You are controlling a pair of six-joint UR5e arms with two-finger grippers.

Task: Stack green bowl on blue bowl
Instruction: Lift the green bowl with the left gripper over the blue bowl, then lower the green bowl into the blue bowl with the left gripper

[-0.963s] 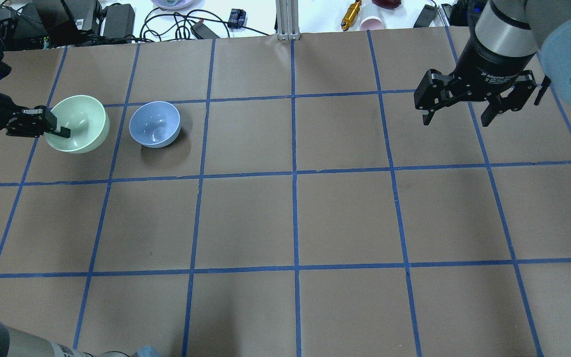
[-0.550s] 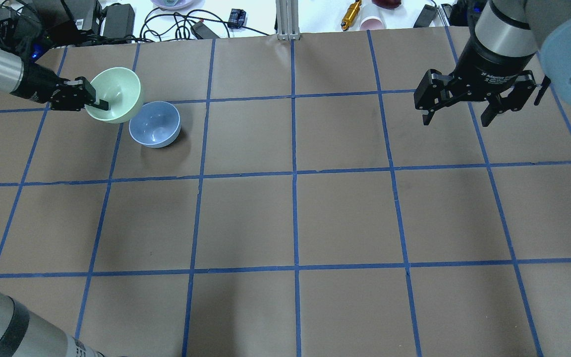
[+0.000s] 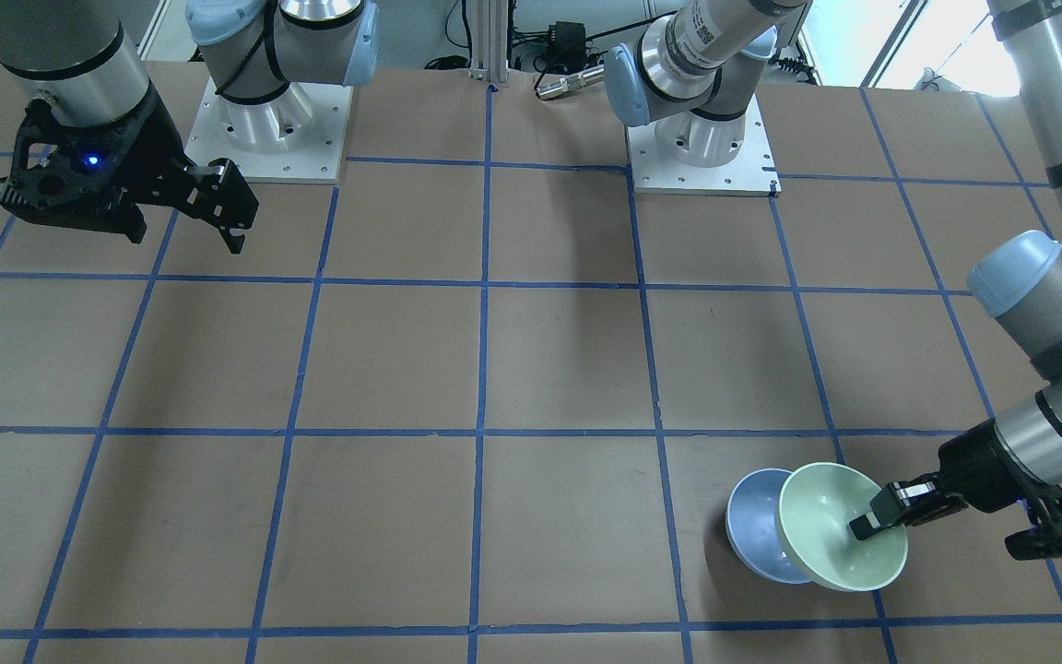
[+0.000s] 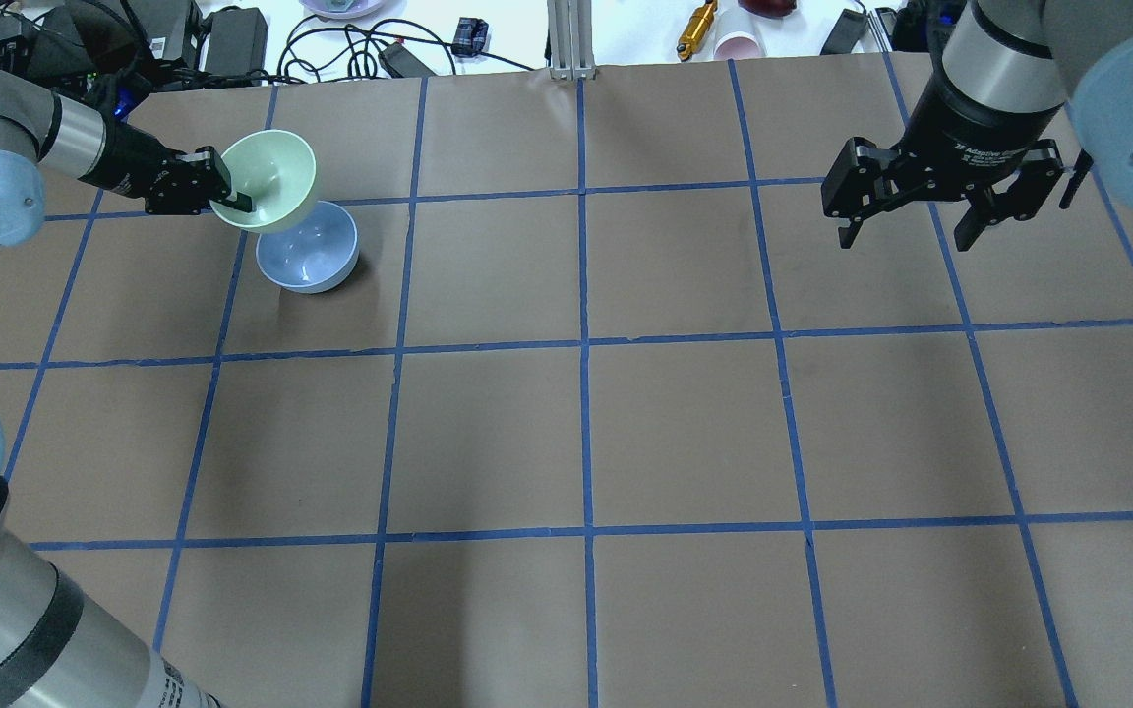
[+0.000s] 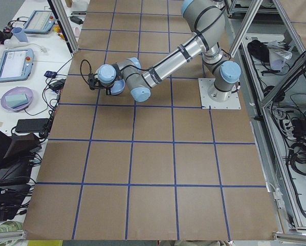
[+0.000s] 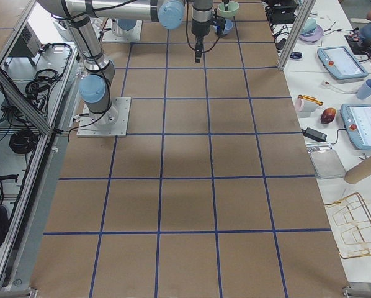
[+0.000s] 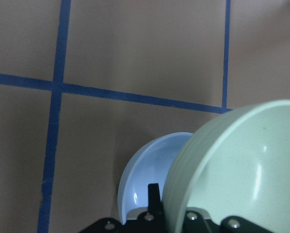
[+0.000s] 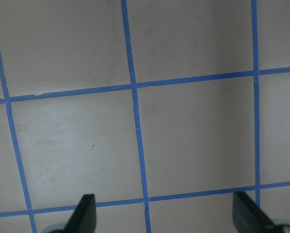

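Green bowl (image 4: 281, 167): held off the counter (image 4: 586, 433) and tilted. From overhead its rim overlaps the far-left rim of the blue bowl (image 4: 311, 258). Whether the two touch cannot be confirmed.

Left claw (image 4: 229, 203): clamped on the green bowl's left wall, one finger inside and one outside.

Blue bowl: upright on the counter, mouth up, near the far edge. Cables (image 4: 350, 49) lie just beyond that edge.

Room: open counter runs from the blue bowl's right side across to the right claw (image 4: 906, 236), and also on the bowl's robot side.

Right claw: well right of the blue bowl, above the counter, fingers apart.

Change: a second ago the green bowl hung left of the blue bowl, apart from it. It has since moved right and toward the far edge. Blue bowl and right claw are unmoved.
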